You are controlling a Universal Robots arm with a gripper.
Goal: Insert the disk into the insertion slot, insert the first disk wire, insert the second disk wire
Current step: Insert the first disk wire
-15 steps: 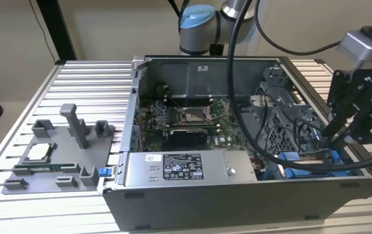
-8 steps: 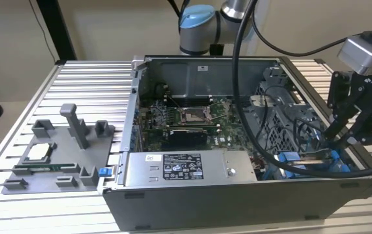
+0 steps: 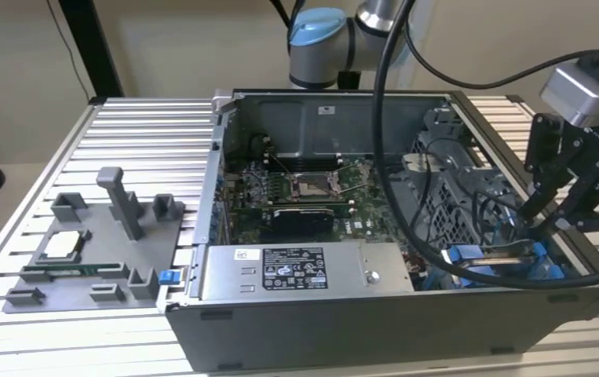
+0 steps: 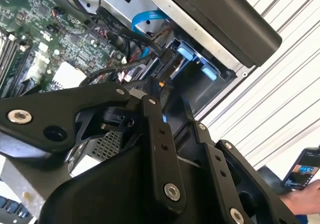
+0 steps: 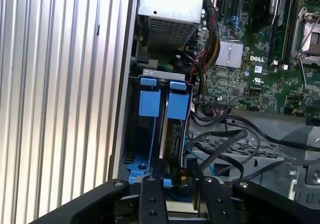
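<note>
In the exterior view, my black gripper [image 3: 549, 225] reaches down into the open computer case at its front corner, on the exterior view's right. The insertion slot [image 5: 150, 102] is a grey bay with two blue latch tabs. The disk [image 3: 502, 254] sits in it, a silver strip framed by its blue caddy [image 5: 136, 174]. In the first wrist view my gripper [image 5: 181, 182] sits at the near end of the bay. Its fingers [image 5: 150, 189] are open near the small black connector of a disk wire [image 5: 181, 173]. I cannot tell which of the two wires it is. The second wrist view shows the gripper [image 4: 158, 91] by the same blue tabs [image 4: 186, 51].
A grey labelled power-supply box [image 3: 299, 271] lies along the case's near wall. The motherboard with its socket [image 3: 310, 187] is behind it. Thick black cables [image 3: 385, 157] hang across the case. A grey parts fixture [image 3: 89, 251] stands on the exterior view's left. A hand with a phone [image 4: 304, 181] is beyond the table edge.
</note>
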